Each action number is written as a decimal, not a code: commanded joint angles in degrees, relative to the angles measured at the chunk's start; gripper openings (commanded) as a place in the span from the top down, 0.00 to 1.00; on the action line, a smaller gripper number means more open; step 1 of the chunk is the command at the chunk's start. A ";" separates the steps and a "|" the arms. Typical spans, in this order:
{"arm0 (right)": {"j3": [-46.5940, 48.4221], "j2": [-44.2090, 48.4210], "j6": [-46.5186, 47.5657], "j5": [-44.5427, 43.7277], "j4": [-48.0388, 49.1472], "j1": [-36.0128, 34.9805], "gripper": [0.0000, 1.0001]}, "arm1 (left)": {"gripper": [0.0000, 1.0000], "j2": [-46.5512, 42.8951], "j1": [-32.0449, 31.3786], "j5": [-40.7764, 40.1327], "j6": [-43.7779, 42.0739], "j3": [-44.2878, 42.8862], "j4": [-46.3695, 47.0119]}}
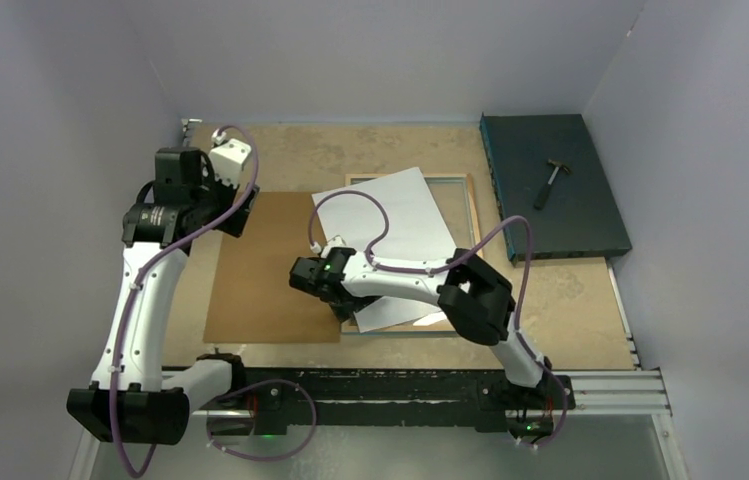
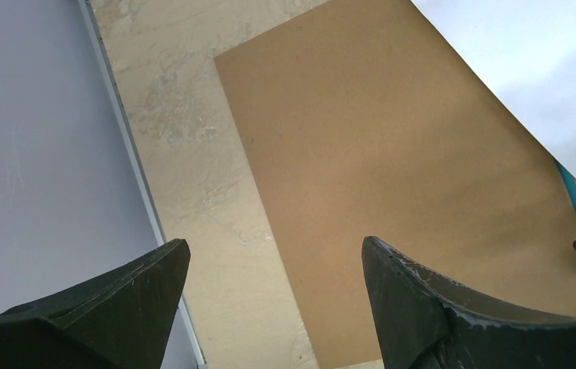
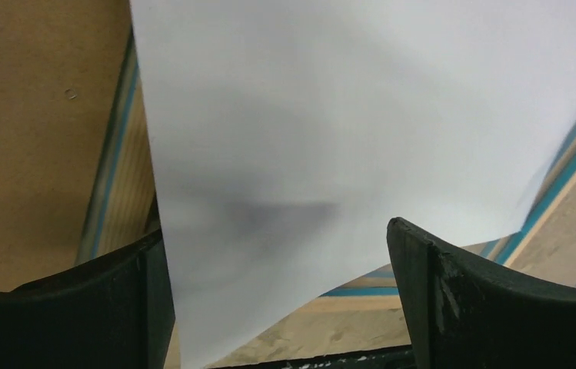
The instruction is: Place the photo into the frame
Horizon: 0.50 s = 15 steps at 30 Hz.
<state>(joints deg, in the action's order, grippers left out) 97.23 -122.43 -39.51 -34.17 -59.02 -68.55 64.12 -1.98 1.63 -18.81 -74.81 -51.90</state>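
Tan table [image 1: 570,300] from above: photo [image 1: 400,215] lies white side up, askew over the frame [image 1: 473,212], its near corner in view just below the right gripper [image 1: 300,275]. Left wrist: left gripper [image 2: 274,244] gaping over the board [image 2: 377,154]. Right wrist: fingers [image 3: 461,307] apart, photo blurred below.

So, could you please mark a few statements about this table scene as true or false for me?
1. The photo lies with its white back up. True.
2. The photo sits squarely inside the frame. False: it lies askew across the frame, with one corner past the frame's left edge.
3. The hammer lies on the dark teal slab. True.
4. The left hand grips the brown board. False: it is open above the board and holds nothing.
5. The right hand is shut. False: its fingers stand wide apart over the photo.
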 commanded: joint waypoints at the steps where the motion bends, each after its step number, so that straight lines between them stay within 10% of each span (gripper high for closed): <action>1: -1.94 6.64 2.46 8.43 6.79 -1.04 0.01 | 0.19 0.04 -0.06 1.49 0.55 1.34 1.50; 9: -4.44 18.27 10.23 21.12 21.68 2.23 0.01 | 0.19 3.24 -0.07 3.56 1.04 1.66 1.67; 15: 3.56 12.89 16.34 6.71 29.22 9.80 0.03 | 0.19 5.89 0.24 2.74 3.06 1.53 2.76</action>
<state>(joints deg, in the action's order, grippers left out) 95.20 -104.05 -29.15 -18.79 -37.60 -64.16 68.79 -1.96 3.79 -18.24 -73.19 -51.35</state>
